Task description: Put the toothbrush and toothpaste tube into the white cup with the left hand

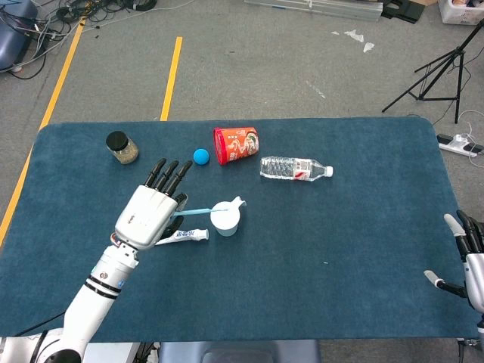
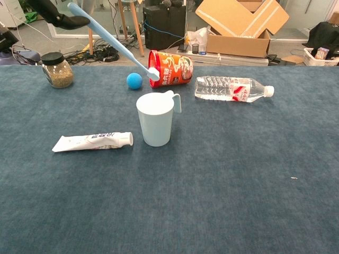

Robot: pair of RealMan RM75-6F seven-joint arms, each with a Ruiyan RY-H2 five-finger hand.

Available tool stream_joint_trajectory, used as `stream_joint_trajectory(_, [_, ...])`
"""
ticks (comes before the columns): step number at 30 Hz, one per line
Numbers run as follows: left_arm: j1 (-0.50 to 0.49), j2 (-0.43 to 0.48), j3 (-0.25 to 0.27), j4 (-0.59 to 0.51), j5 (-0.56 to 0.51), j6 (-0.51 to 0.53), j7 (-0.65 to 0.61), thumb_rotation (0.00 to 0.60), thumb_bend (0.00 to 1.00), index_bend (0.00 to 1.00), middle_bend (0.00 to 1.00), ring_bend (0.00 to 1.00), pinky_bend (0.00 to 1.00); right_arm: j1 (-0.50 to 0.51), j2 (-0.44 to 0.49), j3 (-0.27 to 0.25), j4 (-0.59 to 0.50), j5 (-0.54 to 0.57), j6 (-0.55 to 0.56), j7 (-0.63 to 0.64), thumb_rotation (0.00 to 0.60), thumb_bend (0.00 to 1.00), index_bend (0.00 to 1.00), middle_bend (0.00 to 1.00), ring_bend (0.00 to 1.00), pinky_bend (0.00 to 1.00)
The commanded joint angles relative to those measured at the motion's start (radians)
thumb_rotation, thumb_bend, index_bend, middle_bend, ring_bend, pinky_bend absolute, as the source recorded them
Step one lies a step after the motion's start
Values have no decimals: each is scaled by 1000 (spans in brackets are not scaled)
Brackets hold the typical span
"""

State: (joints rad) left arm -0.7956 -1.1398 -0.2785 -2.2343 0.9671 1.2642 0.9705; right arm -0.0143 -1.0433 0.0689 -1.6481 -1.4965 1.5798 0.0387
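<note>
Left hand holding the toothbrush aloft, handle pinched, other fingers extending; brush head slanting down, hovering above the white cup's rim. Cup standing upright on the blue table. Toothpaste tube lying flat just left of the cup, cap end nearest it. Behind: blue ball, red tub on its side, water bottle lying down, lidded jar at far left. Right hand hovering above the table's right edge, fingers spreading, holding nothing

table (blue cloth) | cup | tube | jar | ball | bottle
</note>
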Motion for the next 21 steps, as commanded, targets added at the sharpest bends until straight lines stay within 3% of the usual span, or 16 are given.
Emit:
stream_joint_trajectory(1, [-30,-30,10,21,-26,4,36,600,454,622,25,0,29,-1,2,1,0,0,1,5,600,0,0,0,0,364])
stream_joint_trajectory(21, [-133,-146,67,111,-113,29,136,600,454,621,24,0,29,-8,16,3,5,-8,7,48,600,0,0,0,0,364])
